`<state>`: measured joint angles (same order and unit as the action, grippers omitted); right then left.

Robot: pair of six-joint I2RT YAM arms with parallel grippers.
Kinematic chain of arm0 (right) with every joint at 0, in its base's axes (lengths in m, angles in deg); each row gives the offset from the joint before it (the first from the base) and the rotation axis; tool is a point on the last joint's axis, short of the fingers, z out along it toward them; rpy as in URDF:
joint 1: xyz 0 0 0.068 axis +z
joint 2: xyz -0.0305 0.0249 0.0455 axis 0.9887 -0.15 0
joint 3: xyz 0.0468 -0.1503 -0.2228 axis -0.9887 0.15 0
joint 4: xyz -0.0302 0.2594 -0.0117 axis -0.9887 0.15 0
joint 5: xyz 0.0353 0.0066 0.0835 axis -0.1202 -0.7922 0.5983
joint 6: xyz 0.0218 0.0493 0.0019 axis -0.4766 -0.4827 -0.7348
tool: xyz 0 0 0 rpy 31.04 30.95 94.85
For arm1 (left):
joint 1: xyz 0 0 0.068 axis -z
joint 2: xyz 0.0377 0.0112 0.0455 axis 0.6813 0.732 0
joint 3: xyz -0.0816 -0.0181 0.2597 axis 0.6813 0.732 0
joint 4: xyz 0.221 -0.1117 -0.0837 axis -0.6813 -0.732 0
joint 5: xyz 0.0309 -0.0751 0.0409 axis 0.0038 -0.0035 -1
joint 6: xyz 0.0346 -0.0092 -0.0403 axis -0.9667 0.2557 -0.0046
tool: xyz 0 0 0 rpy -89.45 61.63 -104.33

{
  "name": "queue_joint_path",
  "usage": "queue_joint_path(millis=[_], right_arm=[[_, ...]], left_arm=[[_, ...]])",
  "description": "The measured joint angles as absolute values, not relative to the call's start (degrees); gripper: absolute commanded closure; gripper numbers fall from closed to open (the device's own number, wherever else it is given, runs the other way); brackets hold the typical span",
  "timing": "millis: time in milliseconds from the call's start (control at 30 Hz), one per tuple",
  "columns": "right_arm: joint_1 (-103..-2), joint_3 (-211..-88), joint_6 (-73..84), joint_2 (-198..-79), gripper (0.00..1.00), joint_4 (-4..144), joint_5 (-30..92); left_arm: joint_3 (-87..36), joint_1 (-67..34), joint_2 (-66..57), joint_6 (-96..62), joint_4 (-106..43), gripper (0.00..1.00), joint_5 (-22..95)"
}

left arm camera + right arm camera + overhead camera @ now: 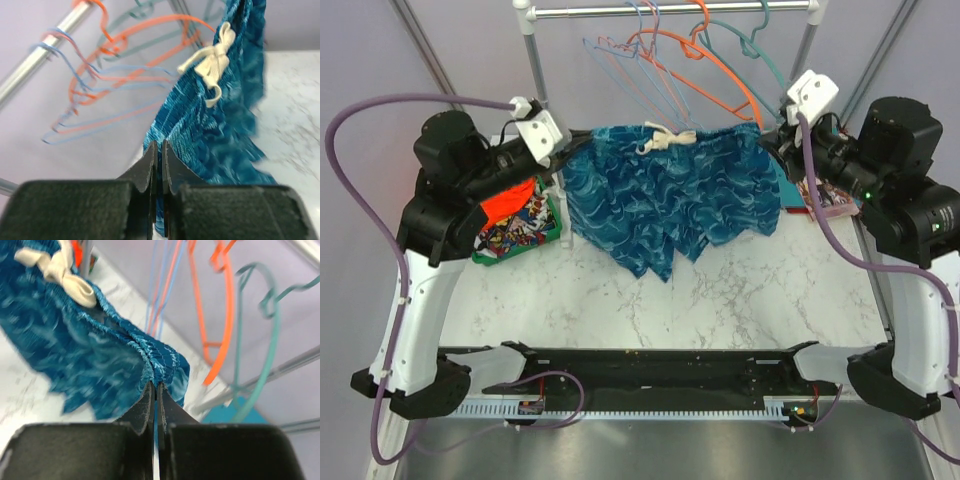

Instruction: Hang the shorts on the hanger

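The dark-blue shorts (670, 195) with a teal wavy print and a white drawstring (665, 138) hang stretched by the waistband between both grippers, legs hanging above the marble table. My left gripper (563, 157) is shut on the waistband's left end (159, 131), and its fingertips (157, 146) pinch the fabric. My right gripper (773, 140) is shut on the right end (160, 357), with its tips (155, 386) closed on the gathered elastic. The thin pale blue hanger (620, 68) hangs on the rail behind the shorts, seen as blue wire (105, 122) and as blue strands (165, 285).
A metal rail (670, 10) at the back carries a thin pink hanger (655, 75), a thick orange hanger (725, 80) and a teal hanger (765, 55). A green bin (556, 222) with an orange garment (510, 205) sits at left. A pink bin (832, 208) sits at right.
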<state>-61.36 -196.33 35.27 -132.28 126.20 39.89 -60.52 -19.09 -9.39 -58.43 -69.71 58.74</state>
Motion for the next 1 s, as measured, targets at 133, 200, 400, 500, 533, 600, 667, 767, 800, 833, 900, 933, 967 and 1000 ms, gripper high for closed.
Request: queue_joint_path(millis=[133, 200, 400, 500, 533, 600, 667, 767, 800, 833, 900, 933, 967, 1000], right_arm=[[-61.4, -181.0, 40.6, -124.3, 1.00, 130.0, 44.2], [-61.3, -170.2, 43.7, -120.2, 1.00, 132.5, 46.2], [-60.7, -147.0, 49.8, -118.8, 1.00, 133.6, 48.7], [-57.6, -139.8, 50.4, -121.7, 1.00, 130.2, 47.8], [-55.4, -137.2, 50.4, -123.3, 1.00, 128.3, 46.9], [-52.3, -134.0, 50.6, -126.0, 1.00, 125.4, 45.7], [-50.1, -131.1, 51.1, -127.8, 1.00, 122.7, 44.6], [-47.4, -126.9, 52.2, -128.6, 1.00, 120.4, 43.4], [-46.7, -126.0, 52.6, -128.5, 1.00, 120.3, 43.1], [-46.0, -125.3, 52.9, -128.5, 1.00, 120.3, 42.9], [-44.6, -124.4, 53.2, -128.3, 1.00, 120.2, 42.6], [-43.6, -124.2, 53.2, -128.1, 1.00, 120.3, 42.6], [-42.9, -124.2, 53.1, -127.9, 0.99, 120.2, 42.6], [-41.8, -124.2, 53.0, -127.6, 0.99, 120.2, 42.5]], left_arm=[[-46.8, -19.1, -16.6, -59.0, -70.3, 0.98, 63.8], [-37.4, -19.1, -20.5, -60.4, -71.4, 0.98, 66.4], [-11.8, -18.1, -24.3, -67.1, -71.9, 0.98, 69.8], [-2.7, -17.4, -23.0, -71.2, -72.0, 0.98, 69.8], [0.3, -17.1, -22.7, -73.3, -71.6, 0.98, 69.8], [3.9, -16.9, -22.8, -77.0, -71.7, 0.98, 69.8], [6.5, -16.4, -23.3, -81.3, -72.4, 0.93, 69.8], [9.4, -14.2, -26.1, -88.6, -75.9, 0.58, 69.6], [9.8, -12.8, -27.3, -90.2, -77.8, 0.48, 69.5], [10.2, -11.1, -28.6, -91.5, -79.8, 0.45, 69.1], [10.4, -8.4, -30.2, -92.8, -82.8, 0.44, 69.1], [10.4, -7.4, -30.4, -92.6, -83.7, 0.44, 69.1], [10.3, -7.2, -30.4, -92.5, -84.0, 0.44, 69.1], [10.1, -6.8, -30.0, -91.5, -84.4, 0.43, 68.7]])
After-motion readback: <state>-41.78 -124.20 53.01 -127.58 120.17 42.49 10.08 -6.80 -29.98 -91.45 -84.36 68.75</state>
